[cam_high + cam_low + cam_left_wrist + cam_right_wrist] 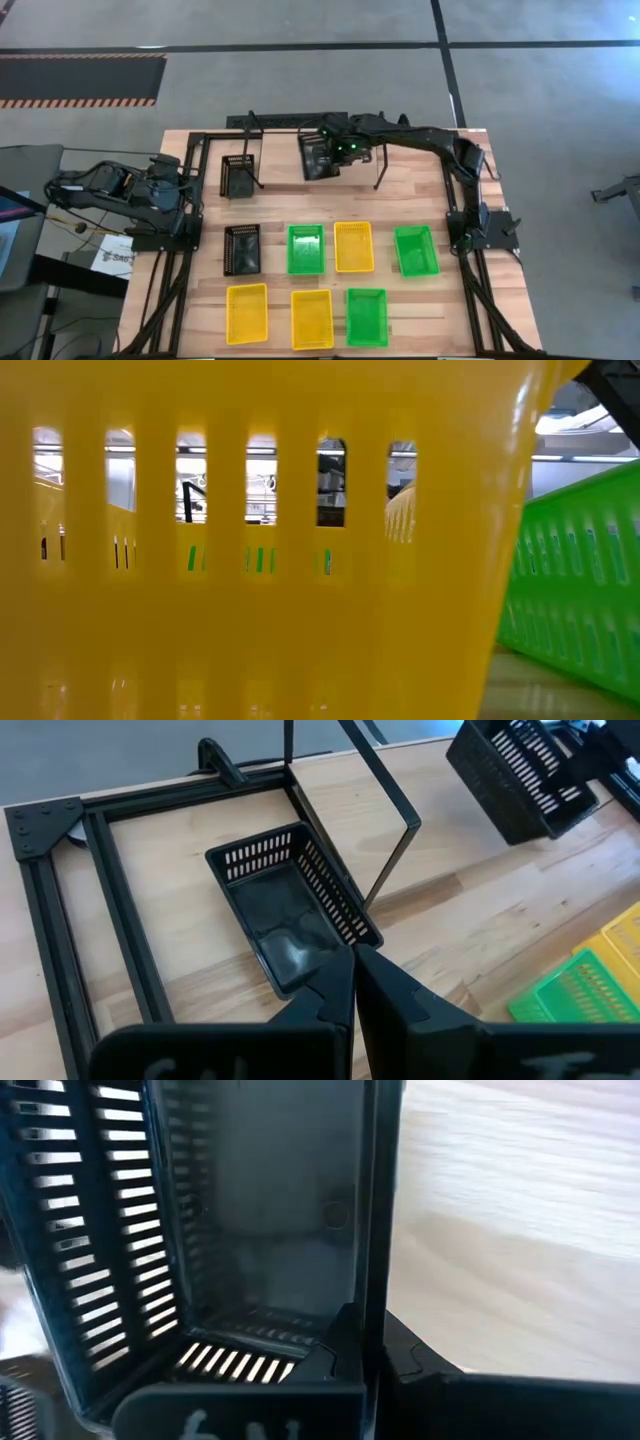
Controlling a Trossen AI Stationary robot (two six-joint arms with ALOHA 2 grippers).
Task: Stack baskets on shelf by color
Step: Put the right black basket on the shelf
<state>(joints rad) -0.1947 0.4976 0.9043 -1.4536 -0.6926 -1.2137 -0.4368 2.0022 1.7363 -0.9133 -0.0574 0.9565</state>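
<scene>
Nearest the low camera we see the slotted wall of a yellow perforated plastic basket (250, 560), with a green perforated plastic basket (580, 600) just beside it.

We judge these shallow trays light and fairly stiff, with smooth walls that could slip; the thin rim is the natural place to pinch, and a one-sided hold will let a tray hang tilted.

Going left to right on the wooden tabletop (420, 200), the left end effector (352, 982) has its fingers pressed together on nothing. It points toward a black perforated plastic basket (239, 174), which we cannot place for certain on or under the left end of the low black thin-tube metal shelf (290, 121). The left arm is folded back at the tabletop's left edge.

Toward the middle, the right end effector (372, 1355) pinches the long wall of a second black perforated basket (318, 157), carried tilted above the tabletop near the shelf's middle. The right arm reaches from its base on the right side across to the far edge, elbow bent.

Still loose on the tabletop we count 1 black basket (243, 249), 3 yellow and 3 green, in 2 rows on the near side, well apart from the shelf.

We would level the carried basket before lowering it, since its tilt could catch a tube of the shelf.
</scene>
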